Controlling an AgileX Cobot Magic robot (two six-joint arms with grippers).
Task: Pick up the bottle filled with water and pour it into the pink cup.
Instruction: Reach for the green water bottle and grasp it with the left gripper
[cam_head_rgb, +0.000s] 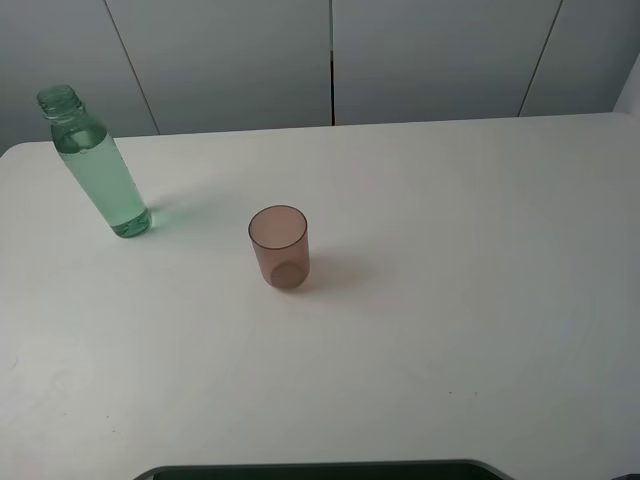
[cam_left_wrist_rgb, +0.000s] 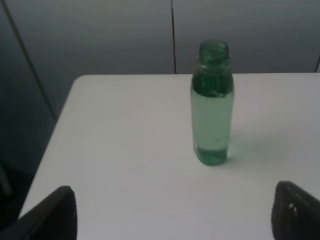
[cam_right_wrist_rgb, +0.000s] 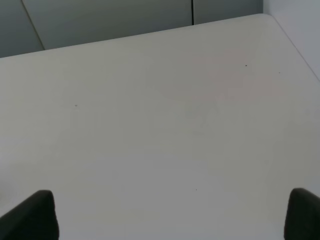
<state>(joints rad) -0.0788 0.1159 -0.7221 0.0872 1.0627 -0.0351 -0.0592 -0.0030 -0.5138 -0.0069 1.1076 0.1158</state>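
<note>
The bottle (cam_head_rgb: 98, 165) is tall, clear and green-tinted, with no cap and water nearly up to its neck. It stands upright at the table's far left. The pink cup (cam_head_rgb: 279, 247) stands upright near the table's middle, to the right of the bottle and apart from it. In the left wrist view the bottle (cam_left_wrist_rgb: 212, 106) stands ahead of my left gripper (cam_left_wrist_rgb: 175, 212), whose dark fingertips (cam_left_wrist_rgb: 50, 215) are spread wide with nothing between them. My right gripper (cam_right_wrist_rgb: 172, 215) is open over bare table. Neither gripper shows in the exterior high view.
The white table (cam_head_rgb: 450, 300) reaches back to a grey panelled wall (cam_head_rgb: 330, 50). A dark edge (cam_head_rgb: 320, 470) shows at the table's near side. The table's left edge (cam_left_wrist_rgb: 55, 135) lies close to the bottle.
</note>
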